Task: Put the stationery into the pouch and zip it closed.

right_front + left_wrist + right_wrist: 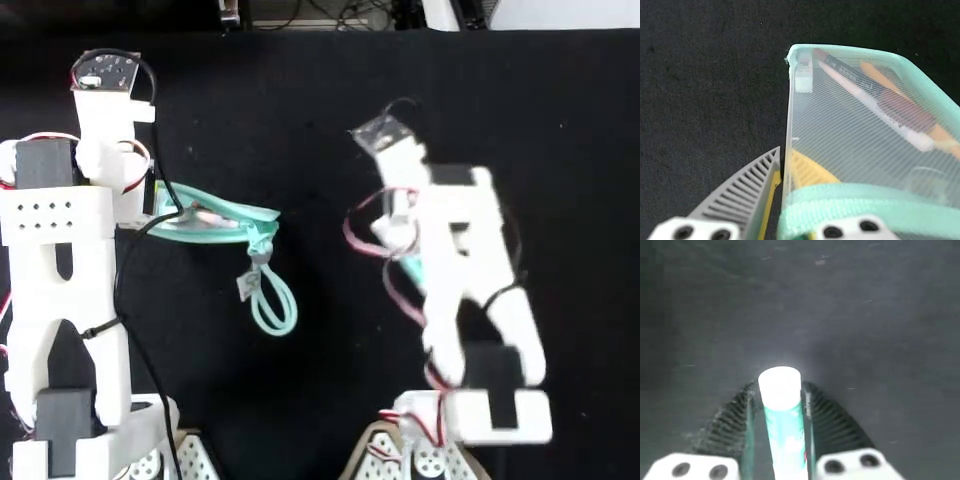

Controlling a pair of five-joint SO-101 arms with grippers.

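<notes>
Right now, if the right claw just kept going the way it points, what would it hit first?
Likely the black cloth; nothing else lies ahead of the right gripper. The teal stick it holds pokes out and would probably touch first.

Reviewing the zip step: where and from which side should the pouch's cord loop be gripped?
Probably grip the cord loop near its top, by the pouch, coming from the side opposite the left gripper, which clamps the pouch's other end; the loop trails free there.
</notes>
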